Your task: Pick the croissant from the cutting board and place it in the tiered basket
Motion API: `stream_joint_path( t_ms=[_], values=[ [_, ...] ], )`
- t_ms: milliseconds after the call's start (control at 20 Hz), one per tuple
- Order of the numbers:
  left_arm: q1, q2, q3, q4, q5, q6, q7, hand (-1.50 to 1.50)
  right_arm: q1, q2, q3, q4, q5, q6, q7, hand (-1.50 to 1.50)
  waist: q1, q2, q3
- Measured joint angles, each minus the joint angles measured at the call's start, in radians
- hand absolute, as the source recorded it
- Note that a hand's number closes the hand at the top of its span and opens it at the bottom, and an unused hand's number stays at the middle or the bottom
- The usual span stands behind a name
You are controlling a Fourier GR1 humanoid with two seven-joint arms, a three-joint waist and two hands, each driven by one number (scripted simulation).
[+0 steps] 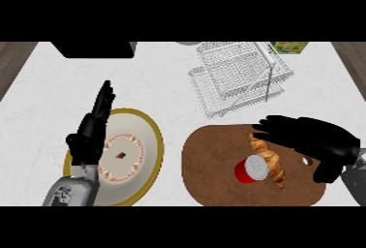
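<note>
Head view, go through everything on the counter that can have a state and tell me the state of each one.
croissant: lying on the cutting board, not lifted
red cup: upright on the board beside the croissant
cutting board: flat on the counter
tiered basket: holds nothing visible
plate: flat, partly under the left forearm
left hand: open, resting
right hand: open, over the croissant's upper end

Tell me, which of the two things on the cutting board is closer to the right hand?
The croissant: the right hand hovers at its upper end. The red cup stands on the croissant's left side, farther from the hand.
</note>
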State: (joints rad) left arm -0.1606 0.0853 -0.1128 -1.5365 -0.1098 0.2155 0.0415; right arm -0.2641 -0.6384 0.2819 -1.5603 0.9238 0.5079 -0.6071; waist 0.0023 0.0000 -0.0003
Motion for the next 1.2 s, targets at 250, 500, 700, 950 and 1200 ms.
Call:
stream_joint_path(
  t_ms=[250, 500, 700, 950, 1200],
  values=[
    [0.029, -0.011, -0.007, -0.016, -0.014, -0.003, -0.013, 0.00, 0.007, 0.037, 0.025, 0.051, 0.045, -0.030, -0.017, -1.50, 0.001, 0.000, 0.000],
    [0.029, -0.023, 0.005, 0.005, -0.016, -0.012, -0.037, 0.00, -0.019, 0.086, 0.021, 0.106, 0.074, -0.030, -0.025, -1.50, 0.001, 0.000, 0.000],
    [0.024, -0.028, 0.013, 0.007, -0.020, -0.018, -0.035, 0.00, -0.016, 0.106, 0.018, 0.137, 0.094, -0.049, -0.042, -1.50, 0.000, 0.000, 0.000],
    [0.008, -0.031, 0.019, -0.005, -0.037, -0.015, -0.005, 0.00, 0.024, 0.128, 0.023, 0.129, 0.114, -0.059, -0.046, -1.50, -0.002, 0.000, 0.000],
    [-0.008, -0.049, 0.024, 0.025, -0.048, -0.009, -0.014, 0.00, 0.028, 0.162, 0.006, 0.139, 0.110, -0.054, -0.040, 1.50, -0.002, 0.000, 0.000]
  ],
)
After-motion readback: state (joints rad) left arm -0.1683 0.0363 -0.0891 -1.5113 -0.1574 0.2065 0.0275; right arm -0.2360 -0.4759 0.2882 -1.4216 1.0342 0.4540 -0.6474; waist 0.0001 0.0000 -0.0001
